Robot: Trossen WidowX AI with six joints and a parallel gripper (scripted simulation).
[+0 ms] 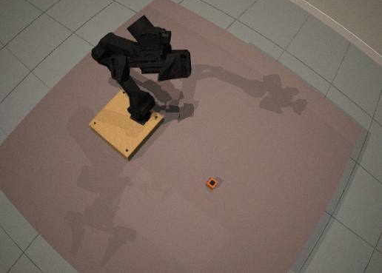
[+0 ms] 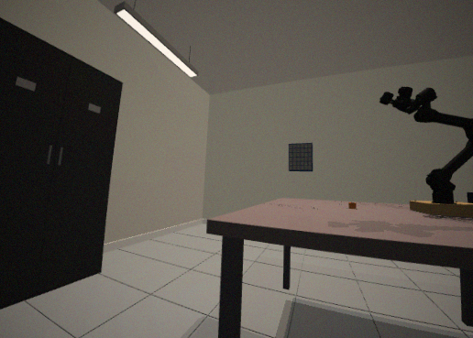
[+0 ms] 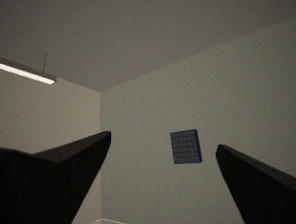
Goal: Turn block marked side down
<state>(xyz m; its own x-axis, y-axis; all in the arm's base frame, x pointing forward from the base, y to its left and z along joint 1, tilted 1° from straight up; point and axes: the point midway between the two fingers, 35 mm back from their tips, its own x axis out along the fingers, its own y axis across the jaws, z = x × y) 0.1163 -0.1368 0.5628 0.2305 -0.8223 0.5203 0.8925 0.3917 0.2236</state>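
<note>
A small orange block (image 1: 212,183) (image 2: 352,205) rests on the table (image 1: 259,149) (image 2: 275,213). Its top face carries a dark square mark, seen in the top view. My gripper (image 3: 163,143) is open, with nothing between its two fingers in the wrist view. It is held high above the table, well away from the block and on the arm's side of it. The fingers point out toward the walls, and the block is not in the wrist view. The fingers are hard to make out in the top and exterior views.
The arm stands on a wooden base board (image 1: 111,130) (image 2: 423,206) with dark bolts near its corners. Arm shadows fall across the table. A dark cabinet (image 2: 55,166), a hanging lamp (image 2: 156,39) (image 3: 25,71) and a blue-framed wall panel (image 2: 301,157) (image 3: 185,147) are beyond the table.
</note>
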